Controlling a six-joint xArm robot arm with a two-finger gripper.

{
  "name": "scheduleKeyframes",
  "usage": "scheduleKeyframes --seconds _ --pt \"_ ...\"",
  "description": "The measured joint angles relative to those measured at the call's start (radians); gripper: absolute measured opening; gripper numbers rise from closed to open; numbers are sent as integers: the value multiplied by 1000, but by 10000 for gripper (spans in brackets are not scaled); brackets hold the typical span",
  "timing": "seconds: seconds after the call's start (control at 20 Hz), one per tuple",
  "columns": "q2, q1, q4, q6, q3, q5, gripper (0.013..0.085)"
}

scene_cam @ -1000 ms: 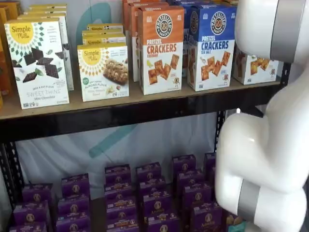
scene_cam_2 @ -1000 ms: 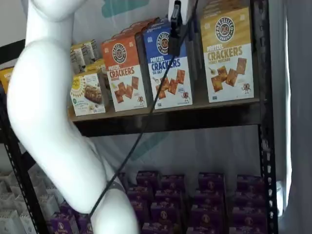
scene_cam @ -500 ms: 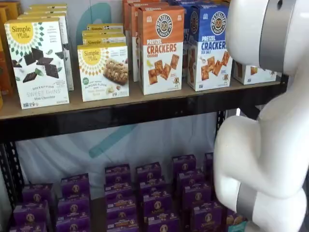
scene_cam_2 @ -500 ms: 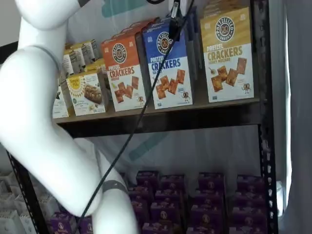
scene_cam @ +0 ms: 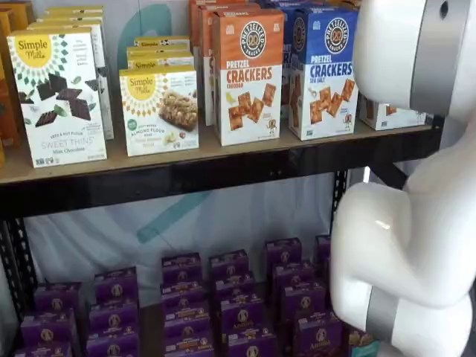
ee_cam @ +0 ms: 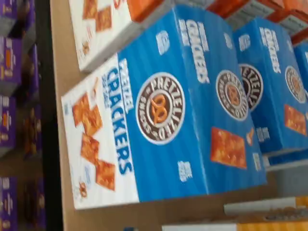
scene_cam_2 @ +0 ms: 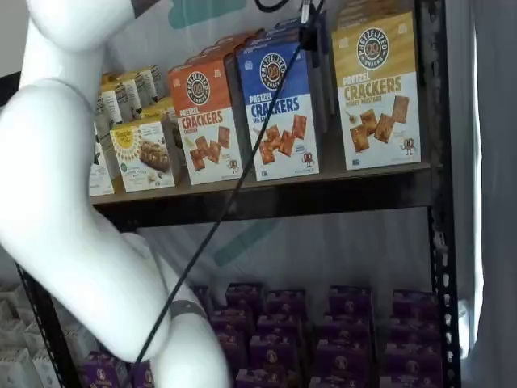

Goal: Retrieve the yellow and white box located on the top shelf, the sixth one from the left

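Observation:
The yellow and white box stands at the right end of the top shelf, upright, with the blue box to its left. In a shelf view only the white lower corner of the yellow and white box shows behind the arm. Only a small black part of my gripper hangs from the view's upper edge with its cable, in front of the blue box's upper right corner, left of the yellow and white box. It holds nothing and its jaws are closed. The wrist view is filled by the blue box.
An orange Pretzel Crackers box and white Simple Mills boxes stand further left on the shelf. Purple boxes fill the shelf below. The white arm crosses the left of one view, and the white arm blocks the right of the other. A black upright bounds the shelf on the right.
The gripper's black tip has drifted right and slightly up along the blue box toward the yellow and white box. The arm's links have shifted with it. No box has moved.

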Motion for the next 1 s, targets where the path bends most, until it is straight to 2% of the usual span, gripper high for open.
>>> scheduleKeyframes --seconds 0.15,0.4,0.55,0.75,1.0 --pt "35 28 -51 -3 -35 -17 850" --pt "74 60 -99 -3 -62 -40 850" --pt "114 91 -163 8 -102 -30 850" --pt "151 109 -174 21 -127 -35 850" --pt "204 132 -215 35 -182 -22 850"
